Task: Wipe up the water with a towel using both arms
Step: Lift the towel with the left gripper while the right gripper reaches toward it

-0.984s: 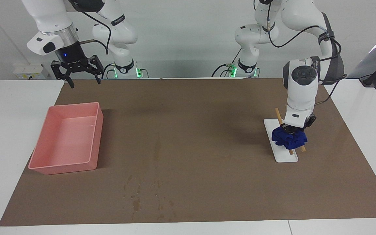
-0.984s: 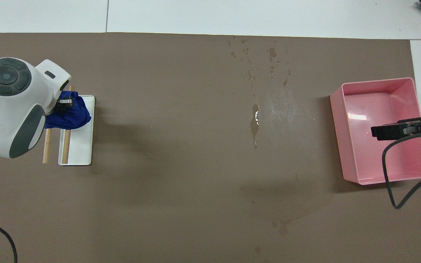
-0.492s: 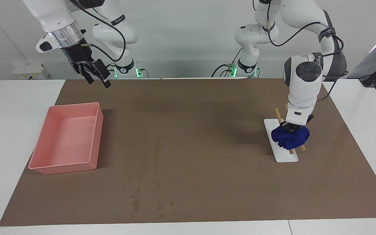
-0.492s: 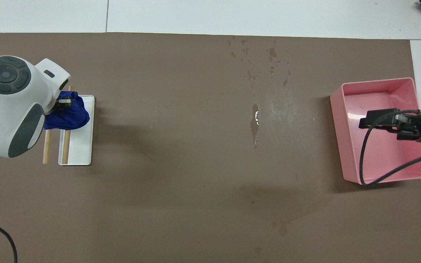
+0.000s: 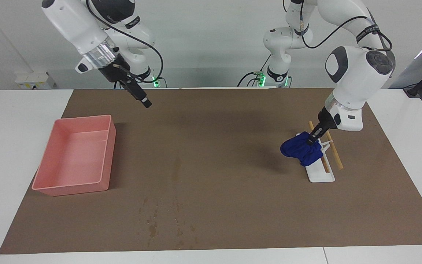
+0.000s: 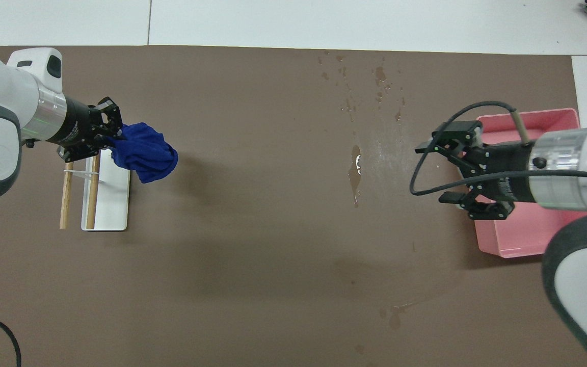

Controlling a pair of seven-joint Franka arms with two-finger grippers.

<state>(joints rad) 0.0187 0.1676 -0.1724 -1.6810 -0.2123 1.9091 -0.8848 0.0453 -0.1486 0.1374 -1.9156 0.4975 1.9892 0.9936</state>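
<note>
White table (image 5: 9, 146) covered by a brown mat (image 5: 233, 205) that fills most of both views. Pink bin (image 5: 75, 156), at centre left of the facing view, rests on the mat. White tray (image 5: 321, 175) at centre right, with two wooden sticks (image 5: 333, 154) held lengthwise above it. Water (image 6: 355, 176), a thin streak on the mat at centre of the overhead view; scattered dark spots (image 6: 362, 86) lie above it near the mat's upper edge.

Facing cam high vs overhead — shared mat (image 5: 233, 121)
</note>
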